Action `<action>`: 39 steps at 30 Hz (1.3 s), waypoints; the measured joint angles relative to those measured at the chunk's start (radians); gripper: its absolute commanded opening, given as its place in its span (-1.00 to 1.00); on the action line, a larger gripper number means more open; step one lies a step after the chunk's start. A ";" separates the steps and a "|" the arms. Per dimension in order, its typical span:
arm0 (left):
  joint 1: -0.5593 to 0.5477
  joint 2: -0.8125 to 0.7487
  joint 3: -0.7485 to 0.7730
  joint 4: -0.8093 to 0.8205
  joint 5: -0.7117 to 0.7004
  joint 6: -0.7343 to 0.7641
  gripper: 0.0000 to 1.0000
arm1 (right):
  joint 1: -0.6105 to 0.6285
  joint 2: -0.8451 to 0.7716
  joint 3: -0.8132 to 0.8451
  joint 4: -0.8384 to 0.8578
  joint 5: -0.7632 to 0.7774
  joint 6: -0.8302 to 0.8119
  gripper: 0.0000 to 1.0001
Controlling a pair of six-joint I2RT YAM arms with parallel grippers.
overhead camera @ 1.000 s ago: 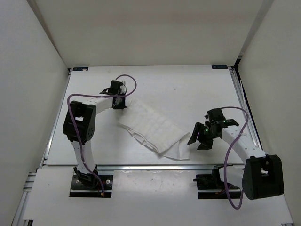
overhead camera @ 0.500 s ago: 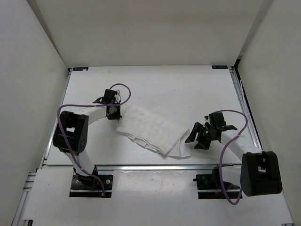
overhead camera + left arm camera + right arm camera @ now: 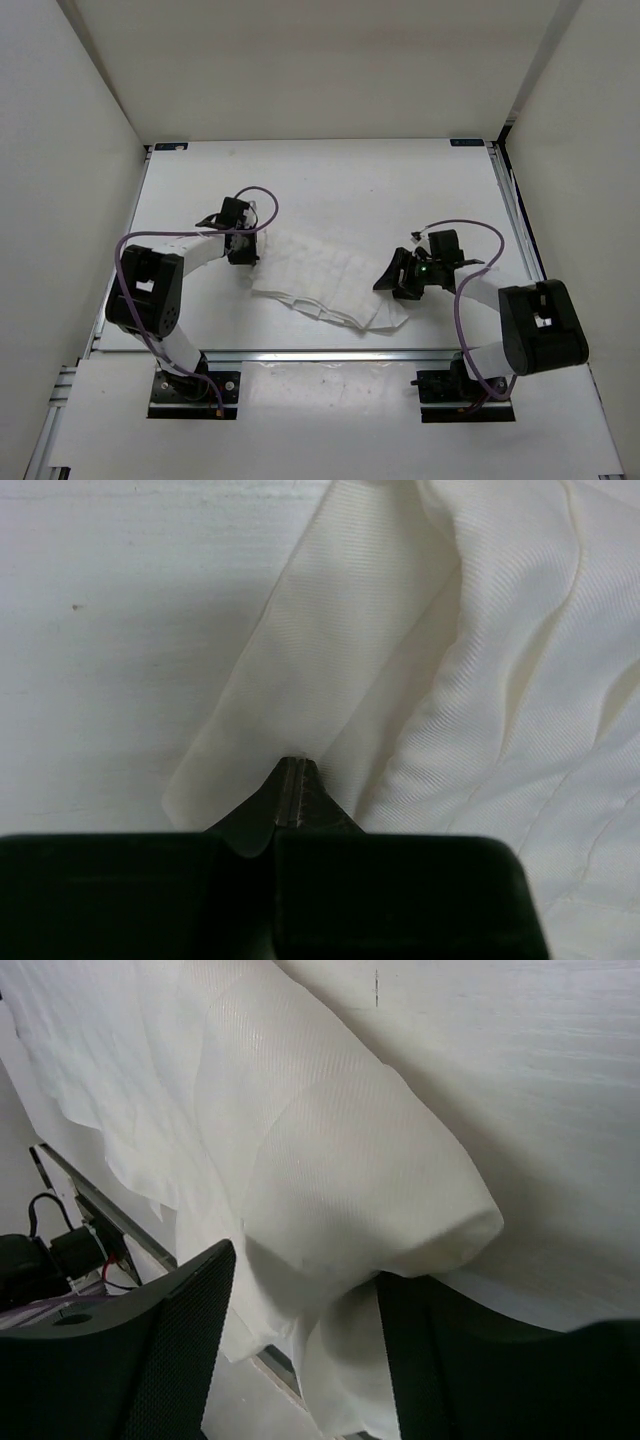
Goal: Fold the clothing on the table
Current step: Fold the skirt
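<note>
- Pinched shut, the left gripper (image 3: 292, 780) has a thin flap of the clothing (image 3: 325, 280) nipped right at its tips, at the garment's far-left corner.
- Over on the other side, the right gripper (image 3: 392, 282) stands wide. Its 2 fingers (image 3: 170, 1340) straddle a puffy roll of fabric at the near-right end, and nothing is clamped there yet.
- Clothing sits in the near half of the table (image 3: 350, 180), a rumpled band on a diagonal from left of centre down toward the near edge. Its lower hem lies just shy of the rail (image 3: 330, 355).
- Step in hand, as I read it: get a 2nd hold on that right end so both arms can lift the garment and lay it over itself.
- To do it well, the right fingers want to drop low, pads down near the table, and close on the whole roll. Catch only 1 loose layer and the top ply will likely slip out on the lift.
- Left grip looks slim, only an edge in the tips. Any pull ought to be gentle and in step with the right arm, not a tug against it.
- Lift both ends level and carry toward the table's centre, away from the near edge, so the hem doesn't snag the rail.
</note>
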 measured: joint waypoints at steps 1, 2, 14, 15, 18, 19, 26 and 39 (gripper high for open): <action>0.000 -0.004 -0.004 -0.002 0.002 -0.002 -1.00 | 0.011 0.019 0.006 0.012 -0.014 0.002 0.10; 0.000 -0.009 -0.009 -0.002 0.004 -0.004 -1.00 | 0.023 0.034 0.010 0.019 -0.020 0.000 -0.13; -0.078 -0.052 -0.059 -0.014 0.080 -0.056 -1.00 | -0.117 0.081 0.079 -0.081 -0.019 -0.047 -1.00; -0.101 -0.052 -0.061 -0.014 0.096 -0.066 -1.00 | -0.145 0.094 0.111 -0.101 -0.009 -0.060 -1.00; -0.174 -0.052 -0.061 -0.013 0.135 -0.090 -1.00 | -0.216 0.153 0.244 -0.159 0.024 -0.112 -1.00; -0.196 -0.052 -0.061 -0.010 0.150 -0.097 -1.00 | -0.231 0.176 0.291 -0.172 0.035 -0.126 -1.00; -0.269 -0.031 -0.061 0.016 0.231 -0.144 -1.00 | -0.247 0.334 0.585 -0.269 0.102 -0.194 -0.99; -0.202 -0.029 -0.040 0.024 0.245 -0.153 -1.00 | 0.055 0.433 0.903 -0.476 0.165 -0.210 -1.00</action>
